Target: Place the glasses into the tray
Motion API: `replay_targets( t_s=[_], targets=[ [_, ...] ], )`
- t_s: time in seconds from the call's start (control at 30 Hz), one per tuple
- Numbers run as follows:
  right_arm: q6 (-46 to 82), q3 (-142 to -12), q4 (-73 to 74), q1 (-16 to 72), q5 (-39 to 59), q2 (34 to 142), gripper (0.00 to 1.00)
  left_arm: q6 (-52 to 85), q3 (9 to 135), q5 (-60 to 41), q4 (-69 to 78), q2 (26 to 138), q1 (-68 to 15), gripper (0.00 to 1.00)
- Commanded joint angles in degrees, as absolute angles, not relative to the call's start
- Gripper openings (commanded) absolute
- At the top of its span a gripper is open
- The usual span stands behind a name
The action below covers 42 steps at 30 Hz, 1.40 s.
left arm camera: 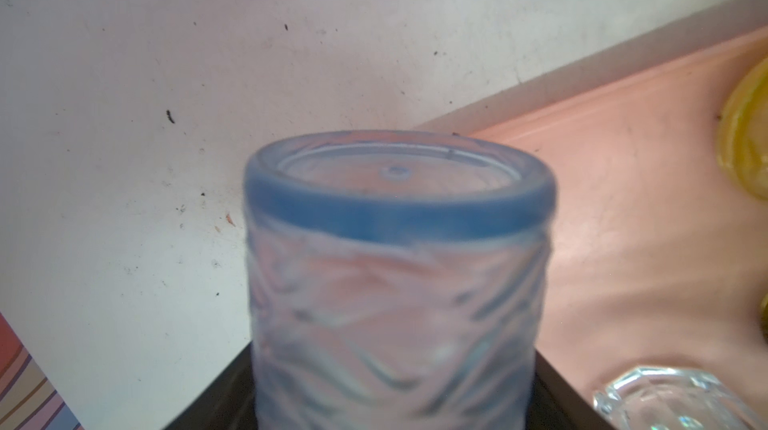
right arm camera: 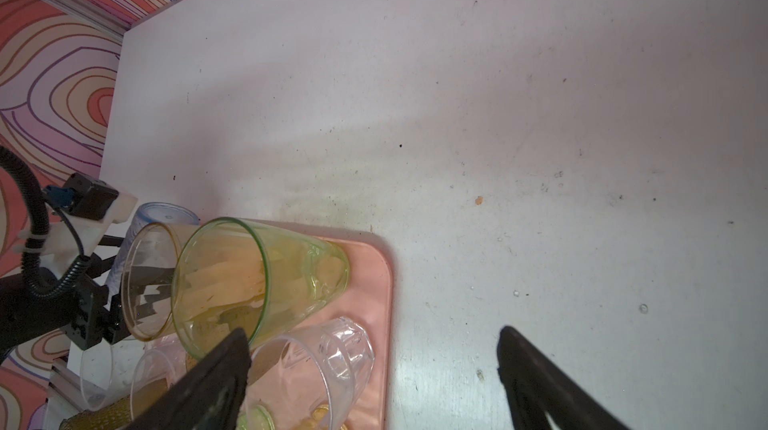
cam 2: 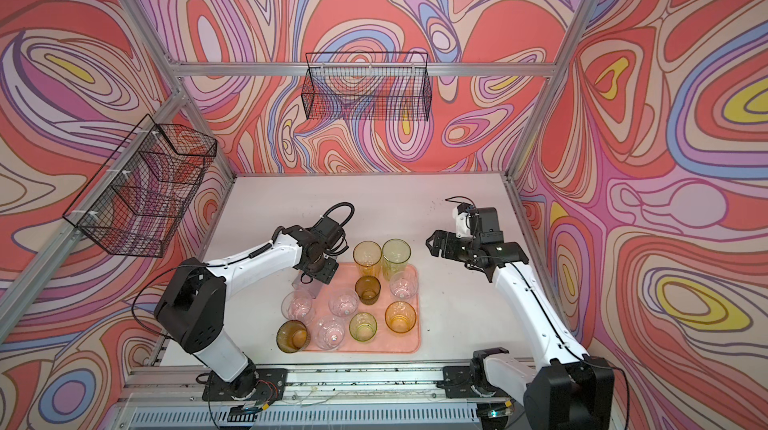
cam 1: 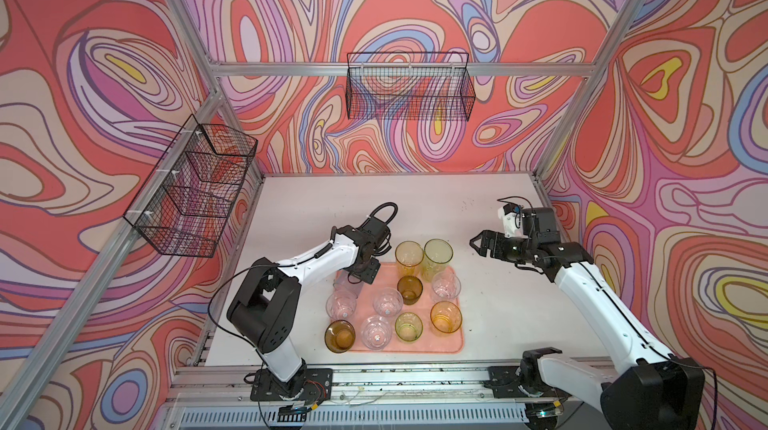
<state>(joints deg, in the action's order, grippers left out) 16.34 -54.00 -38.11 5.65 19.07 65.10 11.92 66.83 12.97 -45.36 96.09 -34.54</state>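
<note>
Left tool (cam 1: 358, 276) clasps the pale blue glass (left arm camera: 399, 282), base pointing away from it, over the upper-left corner of the tray (cam 1: 451, 342) in both top views. The right tool (cam 1: 478, 243) is wide open, empty and farther off.

The tray (cam 1: 440, 344) is salmon-pink, the tumbler (left arm camera: 399, 303) pale blue with a wavy relief, the walls (cam 1: 415, 12) swirled red, lilac, blue and yellow, the wire basket (cam 1: 409, 93) black

At left: extends forearm toward 2 o'clock, bends wrist downward, clamps left gripper (cam 1: 355, 278) around pale blue tumbler (left arm camera: 399, 282). At right: extends forearm toward 11 o'clock, points right gripper (cam 1: 475, 245) toward 9 o'clock with jaws spread wide
</note>
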Motion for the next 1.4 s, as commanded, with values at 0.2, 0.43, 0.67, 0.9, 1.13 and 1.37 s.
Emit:
replay_targets(
  t_s=[0.2,0.43,0.67,0.9,1.13,1.37],
  targets=[
    [16.96,-54.67,-36.7,5.46,20.28,63.48,0.96,10.37,72.12,13.81,-46.55,92.05,-31.21,0.43],
    [19.63,-53.68,-28.88,5.72,21.87,60.3,0.95,12.06,79.54,7.96,-50.07,90.66,-25.36,0.43],
    [18.68,-60.66,-26.64,21.81,6.06,63.8,0.94,17.3,92.71,-0.63,-55.57,93.4,-20.72,0.44],
    [18.02,-61.58,-12.58,38.09,-5.68,68.74,0.9,28.04,99.46,-12.78,-53.34,95.56,-17.92,0.47],
    [12.39,-55.99,7.94,47.73,-11.45,74.02,0.84,36.06,103.64,-25.17,-50.52,96.95,-15.64,0.43],
    [10.76,-56.12,18.57,51.5,-11.52,80.87,0.82,41.53,99.39,-26.36,-45.77,91.72,-15.36,0.42]
  ],
)
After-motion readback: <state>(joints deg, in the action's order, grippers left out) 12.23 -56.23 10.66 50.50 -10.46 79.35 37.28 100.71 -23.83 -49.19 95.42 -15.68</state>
